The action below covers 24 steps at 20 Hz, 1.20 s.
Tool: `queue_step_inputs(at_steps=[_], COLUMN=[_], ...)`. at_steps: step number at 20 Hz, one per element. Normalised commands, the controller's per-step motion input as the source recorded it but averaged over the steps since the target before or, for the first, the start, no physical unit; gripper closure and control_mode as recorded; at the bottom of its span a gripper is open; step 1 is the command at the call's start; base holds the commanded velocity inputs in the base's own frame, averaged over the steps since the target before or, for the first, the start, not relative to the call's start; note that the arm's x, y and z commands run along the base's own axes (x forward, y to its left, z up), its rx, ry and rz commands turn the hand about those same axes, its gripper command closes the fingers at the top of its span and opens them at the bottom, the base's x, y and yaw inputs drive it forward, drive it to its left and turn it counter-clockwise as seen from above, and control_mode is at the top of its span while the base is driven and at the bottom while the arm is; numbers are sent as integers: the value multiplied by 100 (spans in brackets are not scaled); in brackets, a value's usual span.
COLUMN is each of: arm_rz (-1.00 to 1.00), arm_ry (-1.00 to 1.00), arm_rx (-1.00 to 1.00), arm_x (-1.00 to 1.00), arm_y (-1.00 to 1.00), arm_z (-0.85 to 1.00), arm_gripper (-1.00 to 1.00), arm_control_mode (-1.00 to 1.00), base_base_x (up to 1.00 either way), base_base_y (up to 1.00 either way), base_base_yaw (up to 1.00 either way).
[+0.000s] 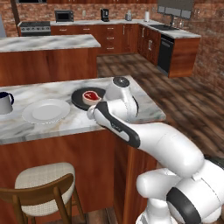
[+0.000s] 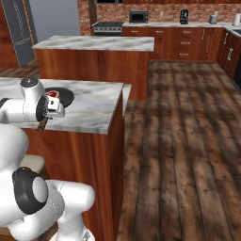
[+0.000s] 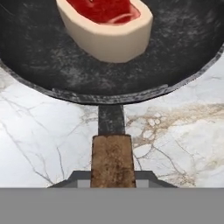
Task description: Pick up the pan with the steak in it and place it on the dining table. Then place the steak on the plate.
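Observation:
The black pan (image 1: 80,98) is at the right part of the dining table (image 1: 146,106), either resting on the marble or just above it; I cannot tell which. The steak (image 1: 91,96), red with a pale fat rim, lies inside it. In the hand view the pan (image 3: 109,74) and steak (image 3: 107,26) are close ahead, and the brown wooden handle (image 3: 112,159) runs back between my fingertips. My gripper (image 3: 112,178) is shut on that handle. The white plate (image 1: 46,111) stands to the left of the pan, bare. From the right I see the pan (image 2: 64,97) beyond my hand.
A dark-topped white mug (image 1: 5,103) stands left of the plate. A cushioned wooden stool (image 1: 43,180) is tucked below the table's near edge. A second marble island (image 1: 48,43) lies behind. The table's right end (image 2: 115,101) drops to open wood floor.

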Motion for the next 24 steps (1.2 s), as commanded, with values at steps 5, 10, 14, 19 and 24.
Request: queue_step_inputs(at_steps=[5, 10, 14, 19, 24], arm_rz=[0, 0, 0, 0, 0], arm_ry=[9, 4, 4, 1, 0], arm_rx=[1, -2, -4, -1, 0], arm_x=[29, -13, -34, -9, 0], arm_y=[0, 0, 1, 0, 0], arm_z=[0, -15, -32, -11, 0], arm_gripper=[100, 100, 100, 100, 100], arm_control_mode=[-100, -100, -100, -100, -100], base_base_x=[0, 0, 0, 0, 0], base_base_y=[0, 0, 0, 0, 0], base_base_yaw=[0, 0, 0, 0, 0])
